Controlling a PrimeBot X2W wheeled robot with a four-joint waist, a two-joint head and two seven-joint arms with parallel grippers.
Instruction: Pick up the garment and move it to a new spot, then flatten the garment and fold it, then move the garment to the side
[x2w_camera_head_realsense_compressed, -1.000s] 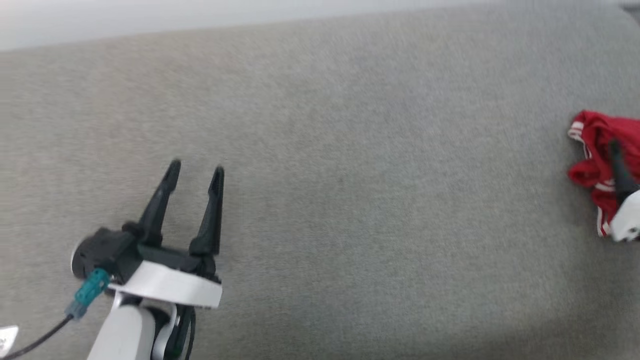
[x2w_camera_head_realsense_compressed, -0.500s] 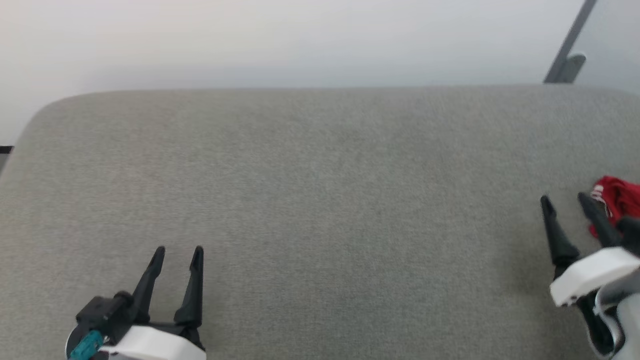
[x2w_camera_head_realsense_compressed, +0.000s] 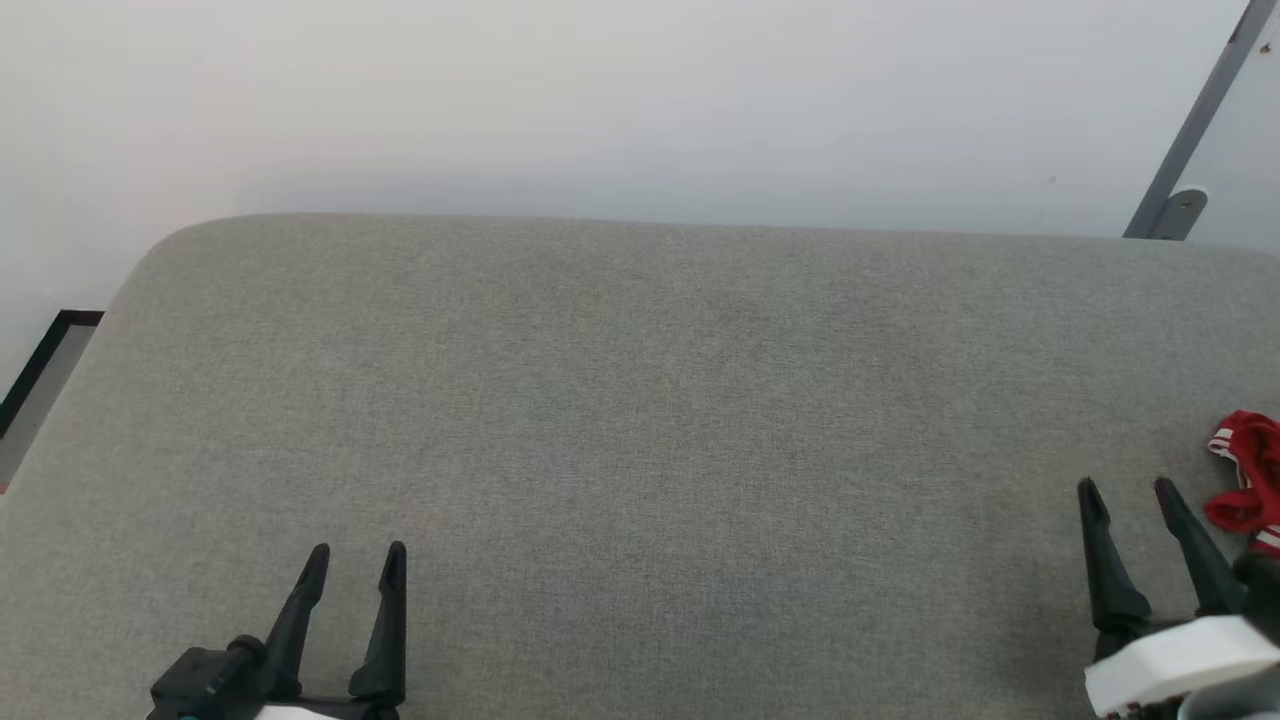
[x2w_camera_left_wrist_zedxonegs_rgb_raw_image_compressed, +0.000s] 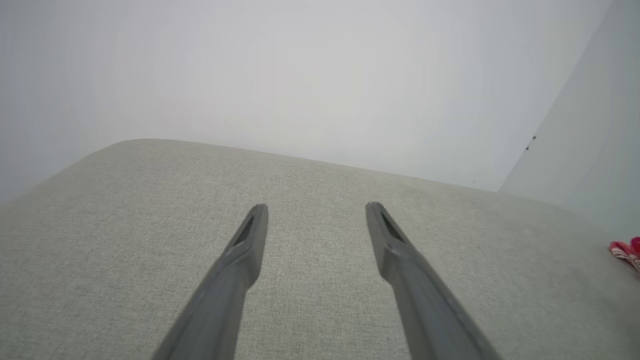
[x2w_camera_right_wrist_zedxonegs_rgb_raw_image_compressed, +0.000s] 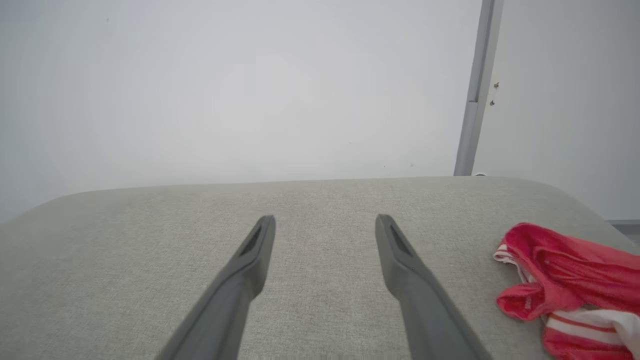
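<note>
While left gripper (x2w_camera_head_realsense_compressed: 358, 548) & right gripper (x2w_camera_head_realsense_compressed: 1127, 484) jaws spread, garment (x2w_camera_head_realsense_compressed: 1246, 478) bunched beside right; long axis unclear, cropped.

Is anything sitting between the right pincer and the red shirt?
Nothing visible. The right pincer hangs open over the bare grey cushion. The shirt lies bunched just to its right, not touching it. The shirt's far side runs out of frame.
</note>
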